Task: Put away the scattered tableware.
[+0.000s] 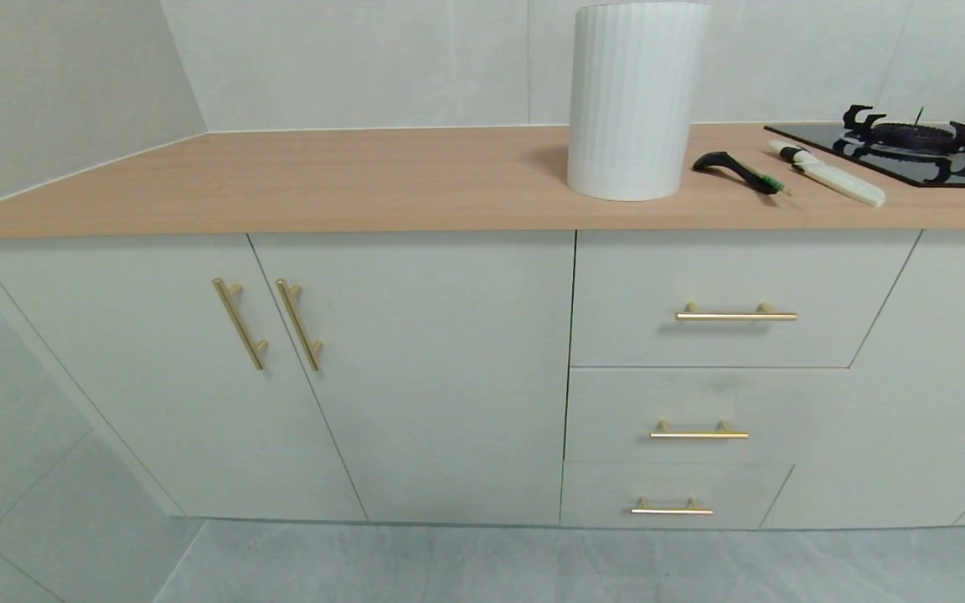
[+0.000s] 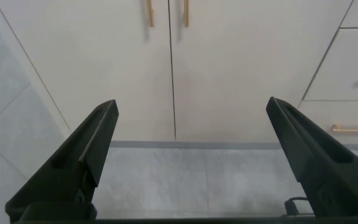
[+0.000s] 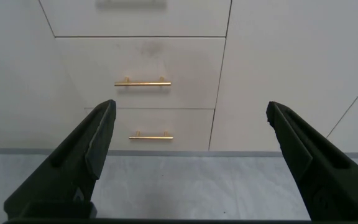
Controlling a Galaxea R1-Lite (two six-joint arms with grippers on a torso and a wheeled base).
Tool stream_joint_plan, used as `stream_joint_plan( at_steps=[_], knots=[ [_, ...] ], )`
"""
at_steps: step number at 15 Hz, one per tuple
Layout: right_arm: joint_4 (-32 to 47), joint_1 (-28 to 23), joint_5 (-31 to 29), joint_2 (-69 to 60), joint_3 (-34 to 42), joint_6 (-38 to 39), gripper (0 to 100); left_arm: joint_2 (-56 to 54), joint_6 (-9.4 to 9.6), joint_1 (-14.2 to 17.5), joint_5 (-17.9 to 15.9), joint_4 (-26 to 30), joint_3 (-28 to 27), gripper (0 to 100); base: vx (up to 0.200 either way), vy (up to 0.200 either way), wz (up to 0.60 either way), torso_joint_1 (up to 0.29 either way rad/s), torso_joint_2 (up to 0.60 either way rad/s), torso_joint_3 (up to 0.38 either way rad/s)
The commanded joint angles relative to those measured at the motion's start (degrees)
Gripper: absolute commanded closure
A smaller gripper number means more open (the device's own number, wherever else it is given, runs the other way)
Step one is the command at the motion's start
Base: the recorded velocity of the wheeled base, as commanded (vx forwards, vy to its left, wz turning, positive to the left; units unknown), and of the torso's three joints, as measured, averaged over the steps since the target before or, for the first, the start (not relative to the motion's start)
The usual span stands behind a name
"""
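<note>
Wooden counter holds the tableware near its right end — a black tool and a white tool lie side by side, close to the front edge, between a tall white ribbed pot and the black stove. The left gripper hangs low facing the cupboard doors, fingers wide apart, holding nothing. The right gripper faces the drawers — fingers wide apart too, holding nothing.

No text, label, number or sign can be read. The white ribbed canister on the worktop is plain; any marks on the black utensil and white utensil are too small to tell.
</note>
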Motion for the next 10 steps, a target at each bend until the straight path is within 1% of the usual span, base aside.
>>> stream_joint_plan(
  at_steps=[1,5,6,7,8,9,10],
  knots=[
    [0.0,0.0,0.07,0.07,0.02,-0.01,0,0.07,-0.03,0.05,0.0,0.0,0.0,0,0.0,0.0,0.0,0.0,0.0,0.0],
    [-0.18,0.0,0.77,0.16,-0.94,-0.28,0,0.07,-0.03,0.05,0.0,0.0,0.0,0,0.0,0.0,0.0,0.0,0.0,0.0],
    [-0.35,0.35,1.82,1.83,-4.81,0.16,0,0.07,-0.03,0.05,0.0,0.0,0.0,0,0.0,0.0,0.0,0.0,0.0,0.0],
    [0.18,0.97,3.67,7.63,-11.84,2.54,0,0.07,-0.03,0.05,0.0,0.0,0.0,0,0.0,0.0,0.0,0.0,0.0,0.0],
    [1.05,1.85,5.34,14.31,-14.39,2.1,0,0.07,-0.03,0.05,0.0,0.0,0.0,0,0.0,0.0,0.0,0.0,0.0,0.0],
    [1.23,2.55,7.8,21.78,-15.36,-0.01,0,0.07,-0.03,0.05,-0.08,0.0,0.0,0,0.0,0.0,0.0,0.0,0.0,0.0],
    [1.05,3.08,9.3,31.19,-17.2,-0.45,0,0.07,-0.03,0.05,-0.08,0.0,0.0,0,0.0,0.0,0.0,0.0,0.0,0.0]
  ],
)
